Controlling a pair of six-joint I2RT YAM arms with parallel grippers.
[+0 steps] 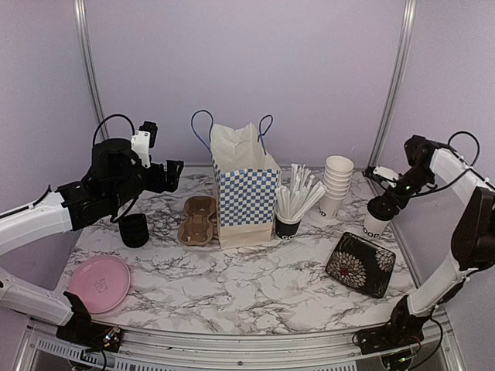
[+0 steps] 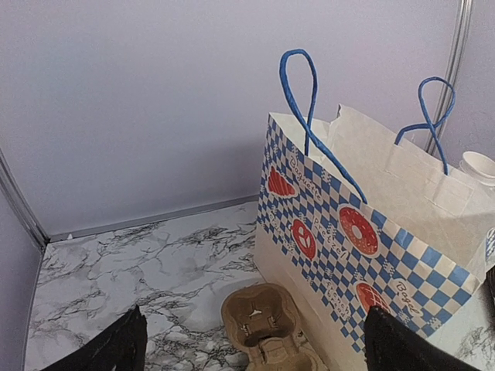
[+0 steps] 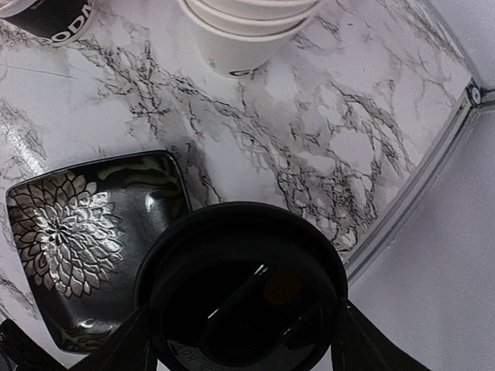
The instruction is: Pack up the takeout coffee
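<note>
Seen from above, with twelve o'clock at the far wall, the packing is judged to be barely begun. The right gripper is clamped around a lidded paper cup at about three o'clock, by the right edge of the marble table. Its wrist camera looks straight down on the black lid, with a finger on either side. Whether the cup stands on the table or hangs just above it cannot be told.

The moulded-pulp carrier lies at about ten o'clock, touching or just beside the left face of the checkered paper bag, and its wells show empty. The bag stands upright and open at twelve o'clock; what is inside it is hidden.

The left gripper hangs above the table at about ten o'clock, beyond the carrier, its jaws spread wide with nothing between them.

A stack of white paper cups without lids stands at two o'clock. The black cup of straws is just right of the bag, and the stack of black rings sits at nine o'clock.

By this reading one cup has its lid and is in hand. Left to do are seating it in the carrier, perhaps adding more cups, and getting the carrier into the bag.
</note>
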